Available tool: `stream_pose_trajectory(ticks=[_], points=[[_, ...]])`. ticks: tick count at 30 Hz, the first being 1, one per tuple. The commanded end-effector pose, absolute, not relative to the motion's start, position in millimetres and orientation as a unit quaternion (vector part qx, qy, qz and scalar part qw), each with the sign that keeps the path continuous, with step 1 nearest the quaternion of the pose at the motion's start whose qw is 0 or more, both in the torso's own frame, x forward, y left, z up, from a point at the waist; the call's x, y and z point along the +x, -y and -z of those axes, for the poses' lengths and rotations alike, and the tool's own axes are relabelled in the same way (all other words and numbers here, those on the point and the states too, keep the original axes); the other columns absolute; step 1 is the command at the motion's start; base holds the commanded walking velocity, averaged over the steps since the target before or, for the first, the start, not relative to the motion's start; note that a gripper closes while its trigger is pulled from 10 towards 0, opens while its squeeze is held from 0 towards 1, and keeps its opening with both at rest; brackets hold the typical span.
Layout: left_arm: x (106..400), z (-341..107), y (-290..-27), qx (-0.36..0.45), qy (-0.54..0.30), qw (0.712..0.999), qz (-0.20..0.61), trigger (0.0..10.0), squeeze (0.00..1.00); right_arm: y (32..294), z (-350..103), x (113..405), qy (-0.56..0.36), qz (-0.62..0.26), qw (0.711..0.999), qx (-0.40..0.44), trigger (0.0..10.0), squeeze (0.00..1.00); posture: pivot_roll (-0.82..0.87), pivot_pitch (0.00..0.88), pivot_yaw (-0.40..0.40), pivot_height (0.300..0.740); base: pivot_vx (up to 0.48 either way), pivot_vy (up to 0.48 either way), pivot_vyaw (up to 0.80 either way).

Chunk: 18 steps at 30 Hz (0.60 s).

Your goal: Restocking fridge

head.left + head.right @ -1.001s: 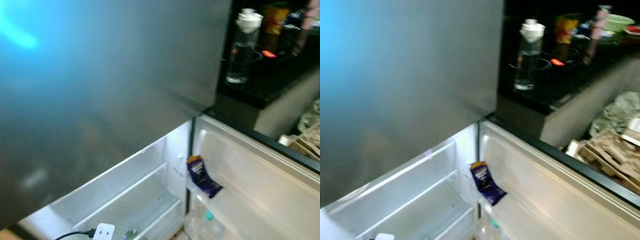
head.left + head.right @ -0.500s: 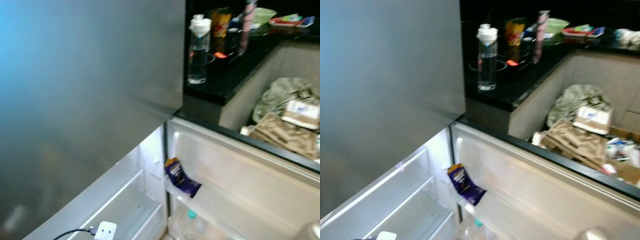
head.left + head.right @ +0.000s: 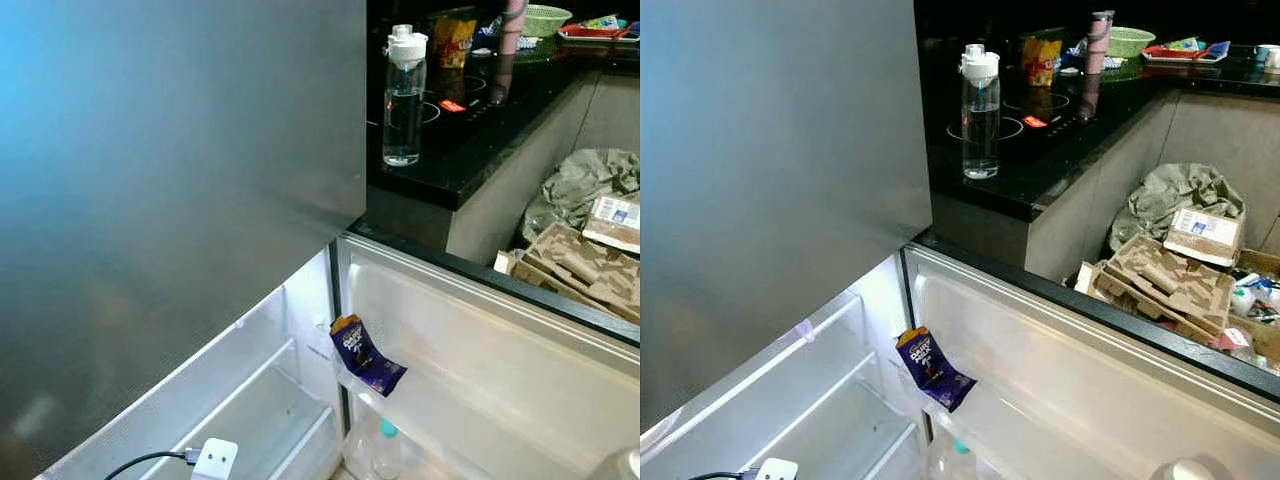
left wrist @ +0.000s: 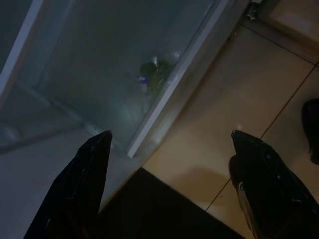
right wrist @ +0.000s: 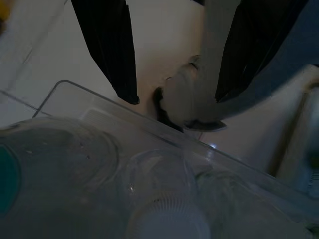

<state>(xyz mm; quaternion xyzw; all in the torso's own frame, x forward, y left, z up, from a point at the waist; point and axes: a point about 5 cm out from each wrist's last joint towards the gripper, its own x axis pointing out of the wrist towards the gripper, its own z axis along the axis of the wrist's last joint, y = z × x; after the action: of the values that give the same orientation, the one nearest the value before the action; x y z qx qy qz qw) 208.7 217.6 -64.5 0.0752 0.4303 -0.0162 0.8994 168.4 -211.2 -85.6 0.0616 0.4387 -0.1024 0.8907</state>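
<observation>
The purple chocolate wrapper (image 3: 931, 368) on the fridge door shelf (image 3: 1060, 440) has light letters on it that look like "Dairy Milk", but they are small and hard to be sure of. The white label on the cardboard box (image 3: 1203, 235) has print too tiny to read.

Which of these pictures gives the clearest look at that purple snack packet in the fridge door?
The right eye view: the purple packet sits sharp and whole on the open door's shelf. The left eye view shows the same packet, equally whole. The wrist views look at the floor and bottles instead.
</observation>
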Motion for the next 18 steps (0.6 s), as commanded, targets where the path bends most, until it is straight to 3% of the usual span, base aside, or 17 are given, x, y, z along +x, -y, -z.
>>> stream_pose_trajectory(ticks=[1,18], points=[[209.7,64.5,-216.1,0.077,-0.432,0.898,0.020,10.0,0.00,213.0,90.3,157.4,-0.455,0.109,0.881,0.066,10.0,0.00,-0.10,0.102,0.086,0.721,0.000,0.000,-0.80],[207.0,66.0,-216.1,0.066,-0.432,0.899,0.007,10.0,0.00,218.9,86.3,163.1,-0.439,0.110,0.889,0.068,10.0,0.00,-0.10,0.111,0.080,0.721,0.000,0.000,-0.04]])
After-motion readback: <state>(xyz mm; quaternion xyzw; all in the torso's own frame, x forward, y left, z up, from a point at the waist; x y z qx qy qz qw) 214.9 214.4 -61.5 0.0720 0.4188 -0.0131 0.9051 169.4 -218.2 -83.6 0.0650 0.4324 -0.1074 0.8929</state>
